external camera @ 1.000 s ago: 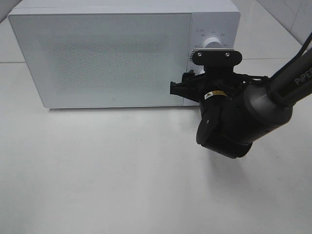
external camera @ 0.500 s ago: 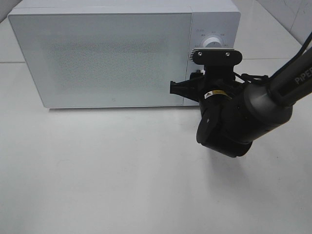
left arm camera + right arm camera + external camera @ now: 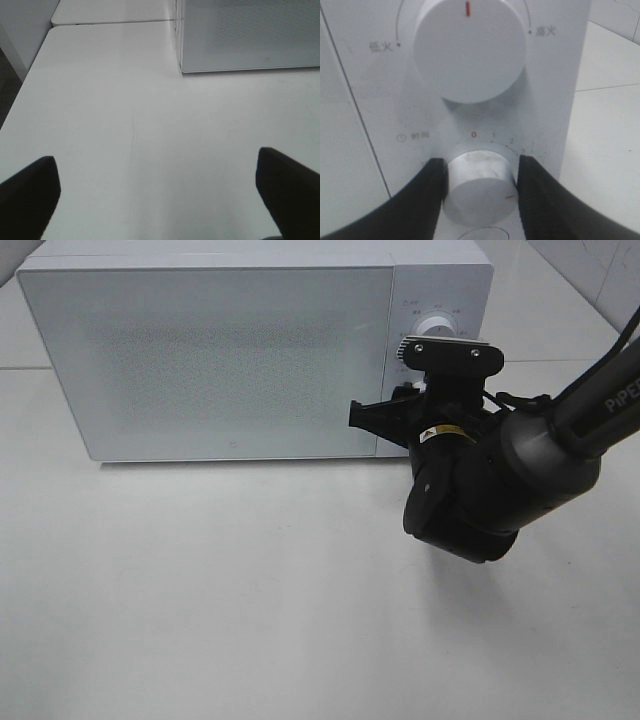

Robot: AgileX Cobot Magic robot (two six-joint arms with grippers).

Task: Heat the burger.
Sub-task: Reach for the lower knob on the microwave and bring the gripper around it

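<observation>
At the microwave front, my right gripper has just pinched the low knob and starts to twist it, so heating should begin; my left gripper hangs spread, and the burger is hidden, maybe behind the shut door.

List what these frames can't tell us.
1. The burger: in no view. Nothing shows through the shut microwave door, so whether it is inside is unknown.
2. The timer knob: in the exterior high view, hidden behind the right arm.
3. The timer scale: right wrist view, blurred past 2, beside the right gripper.
4. The left gripper: left wrist view, only fingertips, cut by the edge.
</observation>
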